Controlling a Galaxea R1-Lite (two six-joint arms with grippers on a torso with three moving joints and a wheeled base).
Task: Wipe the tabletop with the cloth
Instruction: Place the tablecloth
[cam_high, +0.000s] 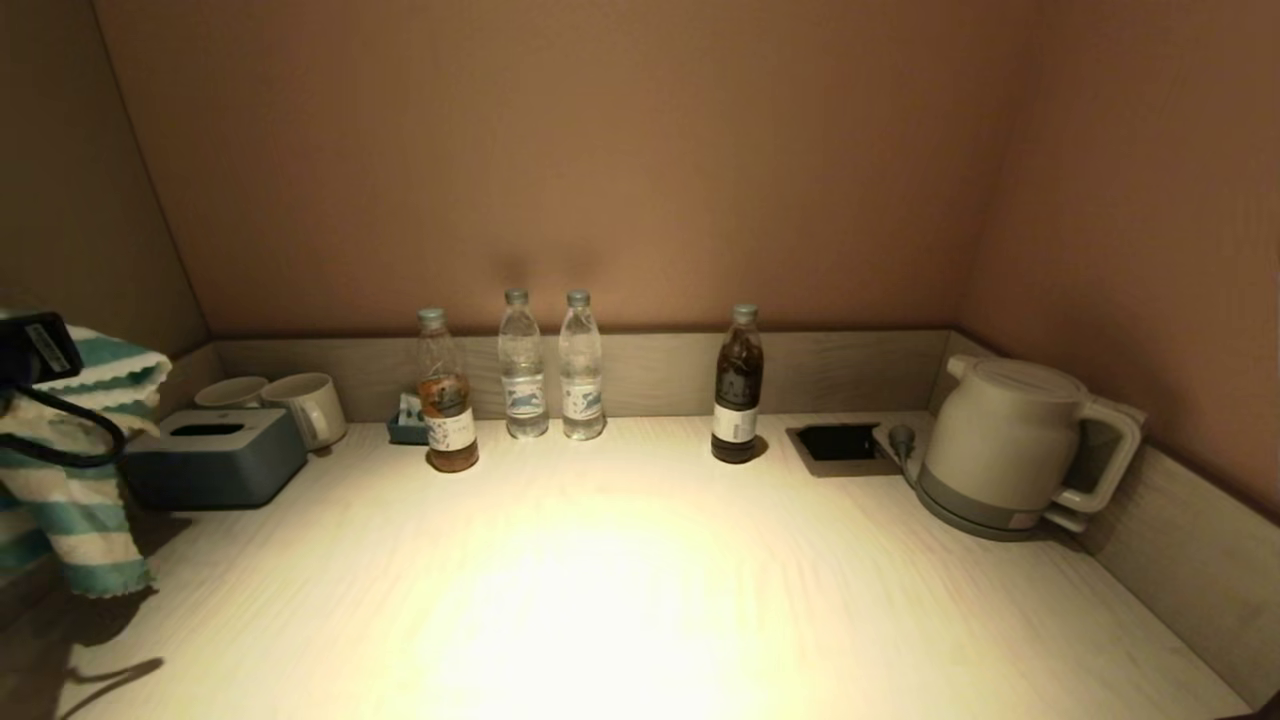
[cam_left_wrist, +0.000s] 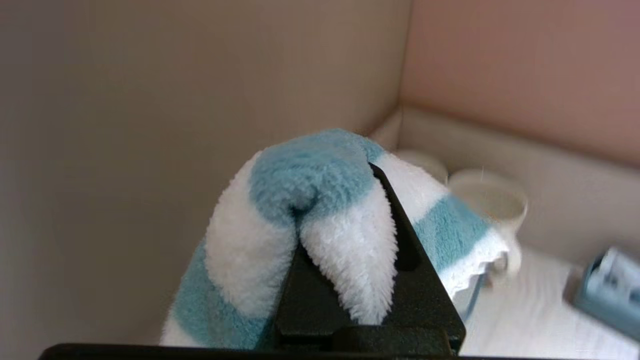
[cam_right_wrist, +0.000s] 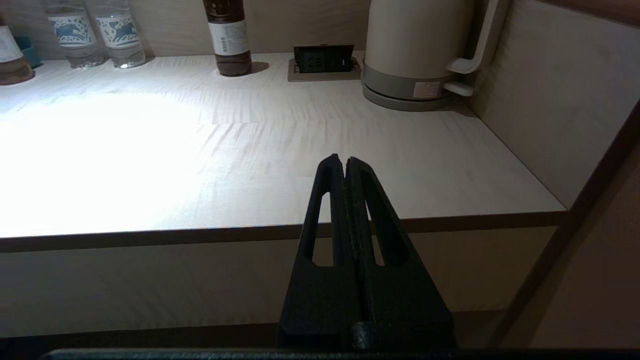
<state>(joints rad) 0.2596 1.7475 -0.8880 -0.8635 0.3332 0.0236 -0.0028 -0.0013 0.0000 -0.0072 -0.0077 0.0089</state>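
The teal and white striped cloth (cam_high: 70, 500) hangs at the far left, above the tabletop's (cam_high: 640, 580) left edge. My left gripper (cam_high: 30, 350) is shut on the cloth (cam_left_wrist: 310, 200), and folds bulge over its black fingers (cam_left_wrist: 410, 260), close to the left wall. The cloth's lower corner hangs near the counter surface; I cannot tell if it touches. My right gripper (cam_right_wrist: 345, 162) is shut and empty, in front of and above the tabletop's (cam_right_wrist: 250, 150) front edge at the right. It does not show in the head view.
A grey-blue tissue box (cam_high: 215, 455) and two white mugs (cam_high: 305, 405) stand at the back left. Several bottles (cam_high: 522, 370) line the back rim. A black recess (cam_high: 838, 442) and a white kettle (cam_high: 1010, 445) are at the back right.
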